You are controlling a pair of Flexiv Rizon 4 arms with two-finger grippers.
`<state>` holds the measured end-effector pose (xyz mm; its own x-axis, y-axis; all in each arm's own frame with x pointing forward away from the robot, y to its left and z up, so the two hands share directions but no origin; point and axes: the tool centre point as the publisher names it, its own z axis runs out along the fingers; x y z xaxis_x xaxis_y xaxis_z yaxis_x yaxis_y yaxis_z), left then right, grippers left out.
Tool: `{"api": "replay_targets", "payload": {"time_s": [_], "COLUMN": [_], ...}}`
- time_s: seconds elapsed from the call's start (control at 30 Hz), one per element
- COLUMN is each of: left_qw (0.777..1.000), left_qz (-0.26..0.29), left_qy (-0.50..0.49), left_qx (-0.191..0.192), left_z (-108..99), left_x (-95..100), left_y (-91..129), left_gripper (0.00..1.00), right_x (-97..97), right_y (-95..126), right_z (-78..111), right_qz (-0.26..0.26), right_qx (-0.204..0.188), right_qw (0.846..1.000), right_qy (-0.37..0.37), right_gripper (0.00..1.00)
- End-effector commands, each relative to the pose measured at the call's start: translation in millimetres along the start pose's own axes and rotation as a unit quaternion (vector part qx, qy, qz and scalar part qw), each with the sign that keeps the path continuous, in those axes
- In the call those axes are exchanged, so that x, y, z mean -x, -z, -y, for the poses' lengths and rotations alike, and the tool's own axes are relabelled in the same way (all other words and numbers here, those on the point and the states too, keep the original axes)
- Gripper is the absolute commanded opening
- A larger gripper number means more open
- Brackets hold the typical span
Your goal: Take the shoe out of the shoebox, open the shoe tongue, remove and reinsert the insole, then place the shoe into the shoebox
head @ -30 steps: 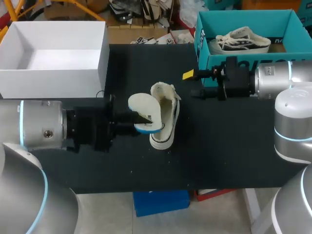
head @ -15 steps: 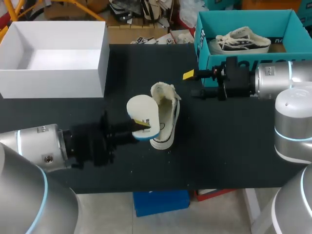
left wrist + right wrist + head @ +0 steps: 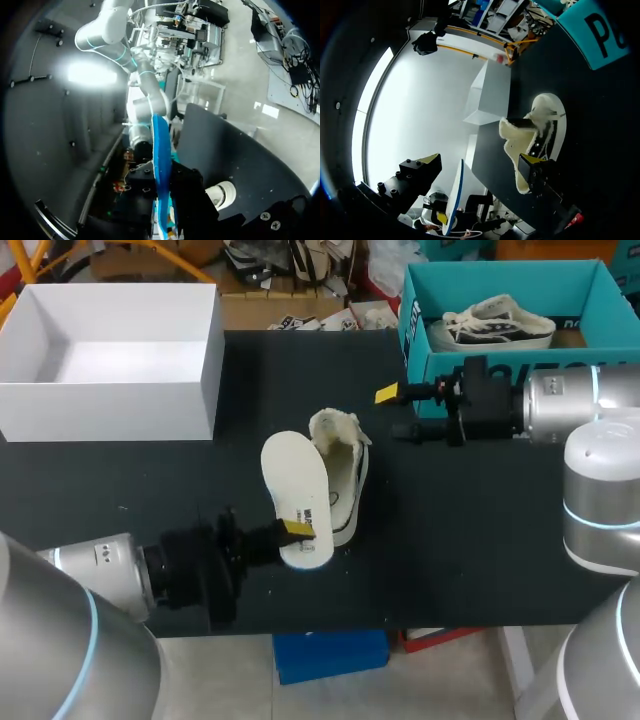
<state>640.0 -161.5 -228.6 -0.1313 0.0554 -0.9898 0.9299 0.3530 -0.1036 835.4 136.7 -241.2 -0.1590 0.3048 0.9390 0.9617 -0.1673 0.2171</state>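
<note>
The left jaws pinch the insole [image 3: 295, 490] by its near end, just beside the shoe [image 3: 346, 455] in the middle of the surface [image 3: 480, 540]. Both lie long from near edge to far. The right jaws are spread, farther off

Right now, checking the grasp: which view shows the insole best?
Head view: the insole shows its whole top face. Left wrist view sees only its blue edge; right wrist view, a thin sliver.
</note>
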Motion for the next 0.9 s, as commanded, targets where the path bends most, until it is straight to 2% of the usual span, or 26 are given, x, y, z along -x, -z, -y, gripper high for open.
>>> {"api": "replay_targets", "payload": {"time_s": [0.03, 0.3, 0.73, 0.9], "left_qw": [1.0, 0.997, 0.991, 0.992], "left_qz": [0.027, 0.029, 0.044, 0.047], "left_qy": [-0.01, -0.059, -0.115, -0.108], "left_qx": [-0.013, -0.027, -0.052, -0.043], "left_z": [-8.4, -24.8, -57.6, -74.8], "left_x": [-15.7, -38.0, -46.4, -52.9], "left_y": [-7.2, -12.6, -32.0, -39.4], "left_gripper": [0.0, 0.0, 0.0, 0.0], "right_x": [0.4, 0.4, 0.4, 0.4], "right_y": [-1.5, -1.5, -1.5, -1.5], "right_z": [0.9, 0.9, 0.9, 0.9], "right_qz": [0.001, 0.001, 0.001, 0.001], "right_qx": [0.002, 0.002, 0.002, 0.002], "right_qw": [1.0, 1.0, 1.0, 1.0], "right_qy": [0.0, 0.0, 0.0, 0.0], "right_gripper": [1.0, 1.0, 1.0, 1.0]}}
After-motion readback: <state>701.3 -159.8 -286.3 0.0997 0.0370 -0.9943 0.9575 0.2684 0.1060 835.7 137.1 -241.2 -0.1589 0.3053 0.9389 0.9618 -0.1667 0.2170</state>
